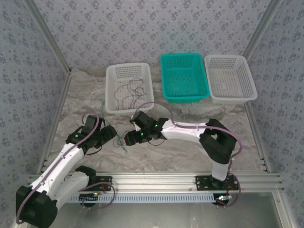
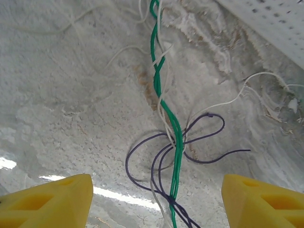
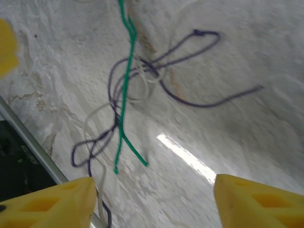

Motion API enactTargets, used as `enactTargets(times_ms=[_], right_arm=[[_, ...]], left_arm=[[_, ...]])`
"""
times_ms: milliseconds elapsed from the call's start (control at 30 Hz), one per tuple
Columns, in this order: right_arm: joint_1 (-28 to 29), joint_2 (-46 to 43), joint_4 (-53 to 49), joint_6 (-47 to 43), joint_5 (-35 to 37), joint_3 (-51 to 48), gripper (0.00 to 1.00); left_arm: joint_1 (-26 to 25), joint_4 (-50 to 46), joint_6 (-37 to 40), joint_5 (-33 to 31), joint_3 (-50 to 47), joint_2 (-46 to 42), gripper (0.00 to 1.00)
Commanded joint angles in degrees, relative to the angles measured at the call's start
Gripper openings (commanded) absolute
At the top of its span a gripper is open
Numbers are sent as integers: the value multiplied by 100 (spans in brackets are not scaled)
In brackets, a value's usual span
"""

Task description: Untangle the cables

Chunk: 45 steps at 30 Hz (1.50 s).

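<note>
The cables form one tangle on the pale marble-patterned table top: a bright green cable (image 2: pixel 166 114) twisted with a whitish cable (image 2: pixel 223 102), and a dark purple cable (image 2: pixel 209 137) looping round both. In the top view this tangle (image 1: pixel 123 145) lies between my two grippers. My left gripper (image 2: pixel 156 204) hangs open just above it, and the strands run between its yellow fingertips (image 2: pixel 47 202) without touching them. My right gripper (image 3: pixel 154 204) is open too, at the edge of the tangle. The green cable's (image 3: pixel 124 85) two cut ends lie just ahead of it, and the purple cable (image 3: pixel 190 47) loops beyond. More thin cables (image 1: pixel 129 90) lie in the left white basket.
Three baskets stand at the back: a white basket (image 1: pixel 110 90) on the left, a teal basket (image 1: pixel 183 97) in the middle, another white basket (image 1: pixel 247 76) on the right. The left gripper's yellow finger (image 3: pixel 5 47) shows at the right wrist view's left edge. A metal rail (image 1: pixel 156 179) runs along the near edge.
</note>
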Motion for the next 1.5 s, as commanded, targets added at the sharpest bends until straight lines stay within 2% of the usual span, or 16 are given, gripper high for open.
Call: enactTargets(times_ms=[0, 67, 100, 133, 167, 267, 433, 500, 567, 667, 833, 933, 1100, 1267, 1467], right_arm=[[122, 222, 102, 167, -375, 308, 57], [111, 298, 114, 214, -338, 285, 34], [77, 309, 107, 238, -280, 278, 16], [24, 296, 94, 258, -252, 270, 2], [-58, 249, 79, 277, -209, 252, 0], [-348, -49, 192, 340, -60, 89, 0], [-796, -373, 386, 398, -389, -17, 0], [-861, -392, 553, 446, -662, -46, 0], [-859, -417, 734, 404, -878, -78, 0], [-837, -440, 644, 248, -869, -52, 0], [-824, -571, 463, 152, -743, -87, 0], [-790, -598, 340, 27, -719, -87, 0], [-744, -595, 243, -40, -639, -18, 0], [-735, -608, 211, -59, -588, 9, 0], [-734, -643, 126, -20, -432, -15, 0]], left_arm=[[14, 350, -245, 160, -3, 83, 72], [17, 358, -227, 192, -33, 117, 72], [19, 357, -233, 211, -51, 102, 72], [18, 358, -235, 240, -78, 64, 72], [16, 356, -242, 283, -99, 17, 72], [14, 458, -279, 598, -184, -173, 72], [-35, 1673, -910, 2196, -588, -266, 72], [-173, 1919, -1033, 2463, -606, -94, 71], [-372, 1770, -860, 2260, -458, 50, 71], [-408, 1724, -724, 1915, -314, 102, 70], [-390, 1605, -338, 1283, 30, -144, 62], [-382, 1777, -162, 1499, 164, 33, 57], [-420, 2073, -331, 1783, 164, 534, 51], [-442, 2170, -375, 1851, 137, 886, 51], [-473, 2179, -402, 1893, 115, 1073, 36]])
